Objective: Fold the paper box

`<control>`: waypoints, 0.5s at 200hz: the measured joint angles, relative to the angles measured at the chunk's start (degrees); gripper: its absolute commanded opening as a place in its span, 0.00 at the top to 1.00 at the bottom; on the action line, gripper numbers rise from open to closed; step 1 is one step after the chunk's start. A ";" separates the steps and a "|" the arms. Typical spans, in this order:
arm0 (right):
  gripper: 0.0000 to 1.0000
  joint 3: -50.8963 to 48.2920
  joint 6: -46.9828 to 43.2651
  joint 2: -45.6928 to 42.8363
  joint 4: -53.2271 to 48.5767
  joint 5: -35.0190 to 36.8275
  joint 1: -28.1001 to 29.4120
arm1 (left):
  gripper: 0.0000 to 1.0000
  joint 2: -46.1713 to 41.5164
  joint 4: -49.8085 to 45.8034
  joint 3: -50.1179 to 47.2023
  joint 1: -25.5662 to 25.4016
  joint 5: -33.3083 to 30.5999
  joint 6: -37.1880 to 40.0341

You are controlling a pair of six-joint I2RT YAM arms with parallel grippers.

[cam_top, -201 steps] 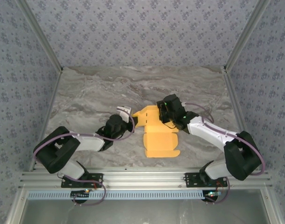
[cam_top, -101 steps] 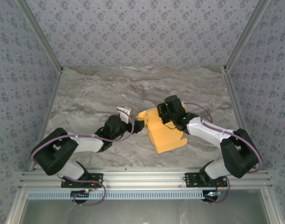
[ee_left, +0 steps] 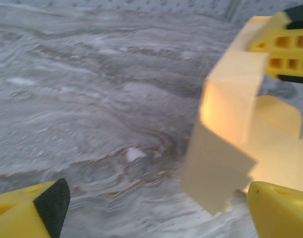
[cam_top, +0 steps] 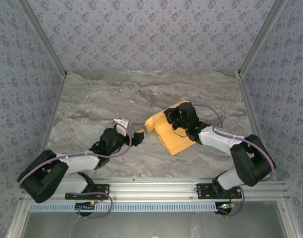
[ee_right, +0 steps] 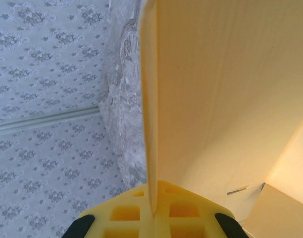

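From above, the paper box [cam_top: 172, 135] lay right of the worktop [cam_top: 101, 99] centre, one panel pinched by the right end effector [cam_top: 172, 117]. The left end effector [cam_top: 131, 128] gaped at its 9 o'clock. Left wrist: a flap hung unsupported. Right wrist: twisting that nipped edge risked creasing it.

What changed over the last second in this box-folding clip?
The left gripper pulled back toward its base and is now open, apart from the paper box whose left flap it had been at. The right gripper swung the box's near end to the right and seems to have tipped it up. The right gripper's hold on a panel tightened.
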 measured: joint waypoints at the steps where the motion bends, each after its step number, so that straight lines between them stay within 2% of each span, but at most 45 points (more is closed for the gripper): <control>1: 1.00 -0.11 -0.02 0.04 0.11 -0.07 -0.04 | 0.07 0.07 0.00 -0.04 0.07 -0.02 0.04; 47: 1.00 -3.37 -0.42 1.68 4.52 -2.40 -0.46 | 0.14 7.10 -1.46 3.21 0.31 2.75 5.33; 100: 1.00 -6.67 -0.17 1.68 10.36 -4.13 -1.49 | 0.29 19.19 5.88 5.29 0.09 9.46 8.28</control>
